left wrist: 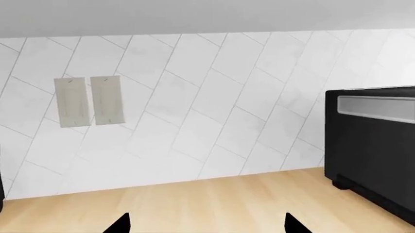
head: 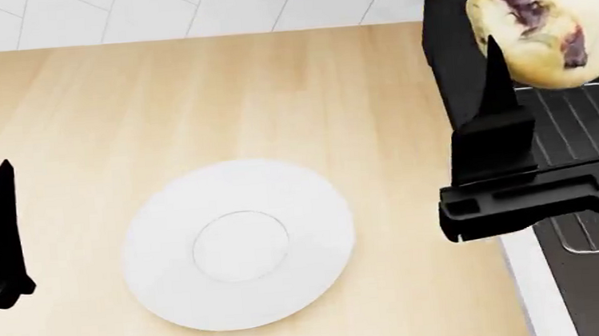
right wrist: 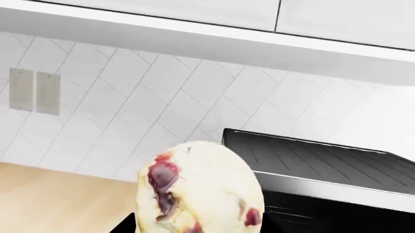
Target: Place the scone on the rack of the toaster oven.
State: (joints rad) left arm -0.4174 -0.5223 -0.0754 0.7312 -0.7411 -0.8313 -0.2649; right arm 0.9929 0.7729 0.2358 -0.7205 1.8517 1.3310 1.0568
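Scone [right wrist: 198, 189] in lower middle of right wrist view, clamped in right gripper [head: 547, 52], raised over rack [head: 585, 125] of toaster oven [left wrist: 372, 145]. White plate [head: 239, 243] bare on wooden counter [head: 166, 106]. Left gripper [left wrist: 206, 224] spread wide, holding nothing.

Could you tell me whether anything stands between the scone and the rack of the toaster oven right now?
Nothing visible does. The right gripper holds the scone above the rack of the toaster oven, whose front looks open in the head view. The plate lies off to the side on the counter.
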